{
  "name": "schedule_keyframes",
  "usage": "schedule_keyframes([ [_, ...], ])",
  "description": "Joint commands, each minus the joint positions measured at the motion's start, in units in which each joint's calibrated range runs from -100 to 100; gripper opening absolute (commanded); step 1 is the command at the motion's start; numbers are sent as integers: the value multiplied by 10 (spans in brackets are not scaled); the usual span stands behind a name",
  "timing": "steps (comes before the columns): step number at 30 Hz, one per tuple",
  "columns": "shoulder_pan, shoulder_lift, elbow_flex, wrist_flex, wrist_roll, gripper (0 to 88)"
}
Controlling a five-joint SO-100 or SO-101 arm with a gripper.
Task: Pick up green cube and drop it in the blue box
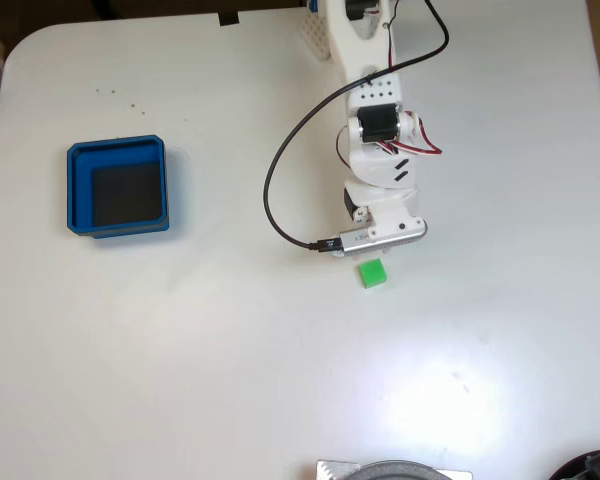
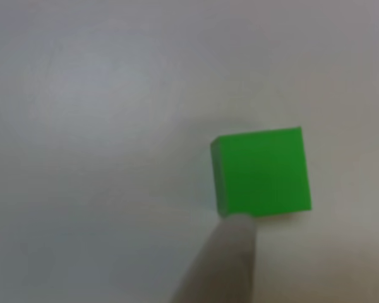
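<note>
Reaching down over the white table (image 1: 180, 380), the arm's gripper (image 1: 372, 252) hangs just above the green cube (image 1: 373, 273), which sits on the bare surface well apart from the blue box (image 1: 117, 187) far to the left in the fixed view. Close up in the other view, the cube (image 2: 263, 170) lies flat on the table with one blurred pale fingertip (image 2: 230, 252) at its lower left corner, perhaps touching it; whether the fingers are spread or pressed together I cannot tell.
</note>
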Motion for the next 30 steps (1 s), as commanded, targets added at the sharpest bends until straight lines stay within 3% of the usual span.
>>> schedule_keyframes([
  [1, -4, 1, -46, -3, 1, 243],
  [7, -4, 9, -46, -4, 1, 285],
  [24, -6, 9, -47, -7, 2, 293],
  [30, -6, 41, -47, -63, 2, 325],
])
